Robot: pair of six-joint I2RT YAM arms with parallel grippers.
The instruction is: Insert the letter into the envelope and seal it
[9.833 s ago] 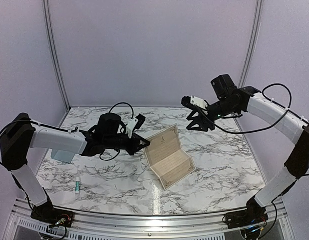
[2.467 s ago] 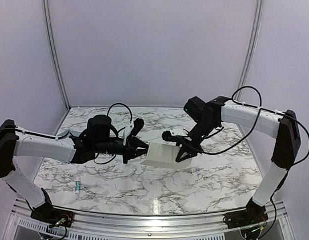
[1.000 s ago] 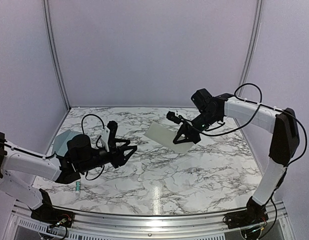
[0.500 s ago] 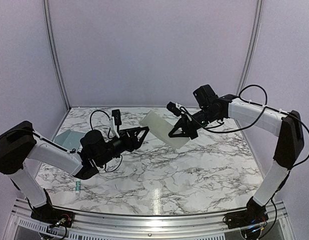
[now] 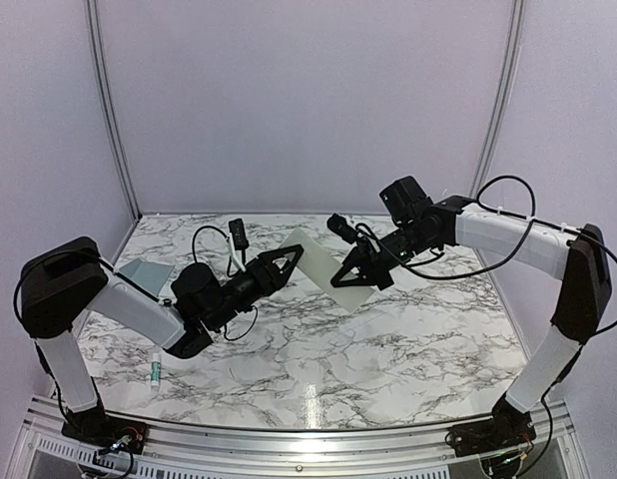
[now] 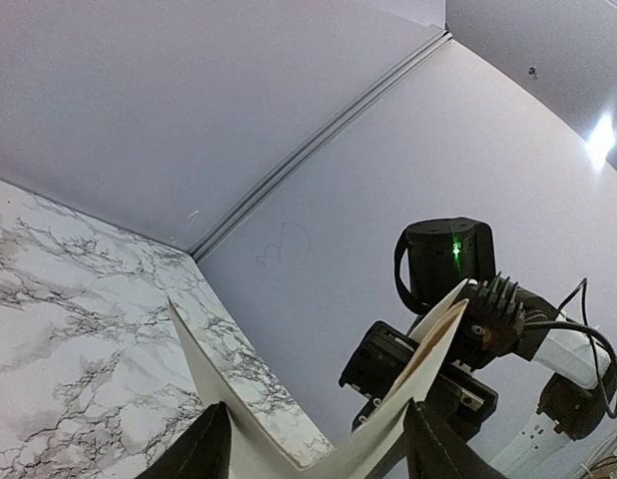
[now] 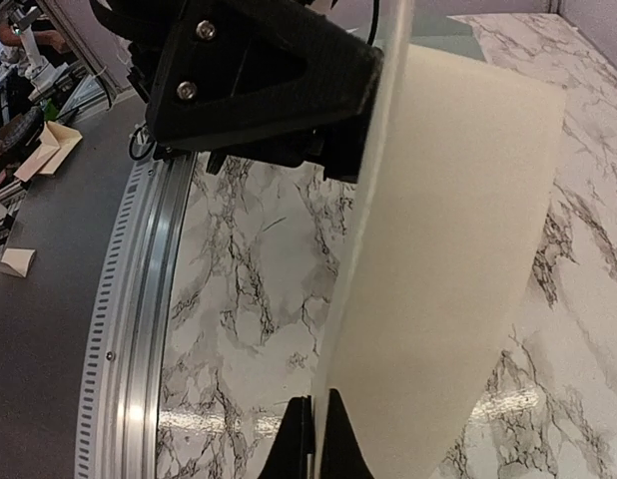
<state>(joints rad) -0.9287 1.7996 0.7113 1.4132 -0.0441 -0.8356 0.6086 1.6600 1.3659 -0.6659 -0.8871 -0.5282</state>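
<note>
The letter [image 5: 313, 257] is a pale tan folded sheet held up in the air over the middle of the table. My right gripper [image 5: 348, 274] is shut on its edge; in the right wrist view the fingertips [image 7: 310, 439] pinch the sheet [image 7: 458, 249]. My left gripper [image 5: 289, 261] is open at the letter's left end. In the left wrist view the folded sheet [image 6: 388, 409] spreads in a V between the two fingers [image 6: 204, 454]. The grey-blue envelope [image 5: 144, 271] lies flat at the far left of the table, behind the left arm.
A small white-green tube [image 5: 156, 372] lies near the front left of the marble table [image 5: 418, 339]. The metal rail [image 5: 308, 434] runs along the near edge. Purple walls close the back and sides.
My left arm has swung up and to the right, bringing its open jaws to the letter's end. My right gripper has kept hold of the letter and shifted it slightly left.
</note>
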